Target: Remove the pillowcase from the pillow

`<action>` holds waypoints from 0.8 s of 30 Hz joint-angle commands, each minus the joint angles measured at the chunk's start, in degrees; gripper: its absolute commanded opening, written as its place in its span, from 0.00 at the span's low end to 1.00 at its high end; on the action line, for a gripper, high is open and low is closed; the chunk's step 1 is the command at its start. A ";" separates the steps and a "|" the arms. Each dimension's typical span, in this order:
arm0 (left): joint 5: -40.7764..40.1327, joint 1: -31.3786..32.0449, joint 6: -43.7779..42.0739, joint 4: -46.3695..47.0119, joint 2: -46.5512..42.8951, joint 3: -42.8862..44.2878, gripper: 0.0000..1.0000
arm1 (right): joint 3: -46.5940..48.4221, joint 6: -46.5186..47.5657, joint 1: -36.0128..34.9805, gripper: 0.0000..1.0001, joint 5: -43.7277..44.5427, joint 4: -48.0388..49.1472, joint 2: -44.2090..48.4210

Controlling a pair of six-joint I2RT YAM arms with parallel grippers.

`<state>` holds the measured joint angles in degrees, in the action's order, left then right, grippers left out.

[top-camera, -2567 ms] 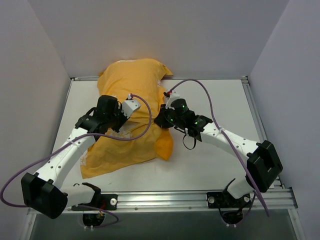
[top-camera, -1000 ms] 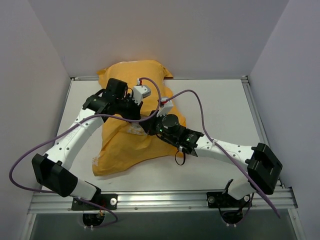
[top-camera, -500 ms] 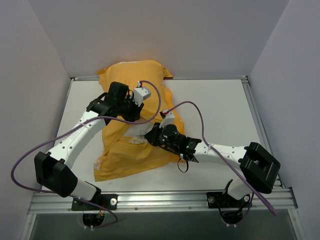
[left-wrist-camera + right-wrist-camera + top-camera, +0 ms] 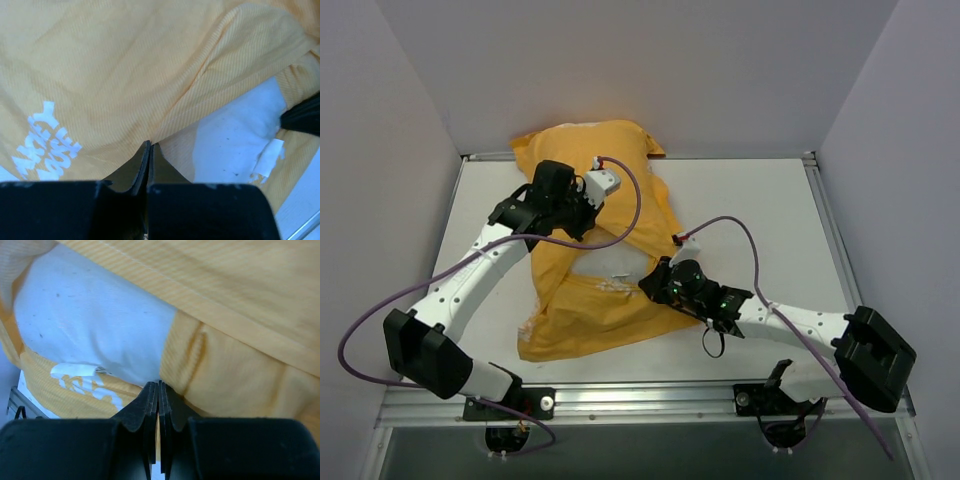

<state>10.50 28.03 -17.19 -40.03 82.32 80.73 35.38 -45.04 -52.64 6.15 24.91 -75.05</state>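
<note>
Right gripper [image 4: 158,386] has dragged lower right, clamped on the orange-yellow fabric pillowcase [image 4: 590,310], baring white pillow [image 4: 610,262]; left gripper [image 4: 149,146] pinched shut, seemingly on hem by "MICKEY MOUSE" print [image 4: 47,142].

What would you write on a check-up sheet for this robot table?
Surface: white table, metal rail along the near edge.
Job's things: orange pillowcase mostly on; white pillow showing at the opening.
Clutter: nothing seen.
Grippers: left gripper jaws shut, pinching pillowcase fabric; right gripper jaws shut on the pillowcase edge by the opening.
Cables: a purple cable loops from each arm; the left one crosses over the pillowcase.
Surroundings: plain walls on three sides.
</note>
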 commanded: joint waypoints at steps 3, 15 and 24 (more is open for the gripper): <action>-9.09 -0.61 -2.93 4.61 2.48 5.75 0.02 | -9.87 -3.39 5.26 0.00 3.43 -10.76 7.97; -1.89 2.64 -7.33 6.72 2.32 -3.12 0.27 | -4.46 3.81 6.32 0.11 2.29 -19.89 21.25; 7.59 3.69 -9.34 -2.59 -2.16 5.74 0.84 | 5.22 0.04 1.94 0.43 3.42 -22.27 20.21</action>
<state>11.64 30.85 -24.91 -39.75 85.30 81.03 36.80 -43.55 -48.51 7.16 3.81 -53.93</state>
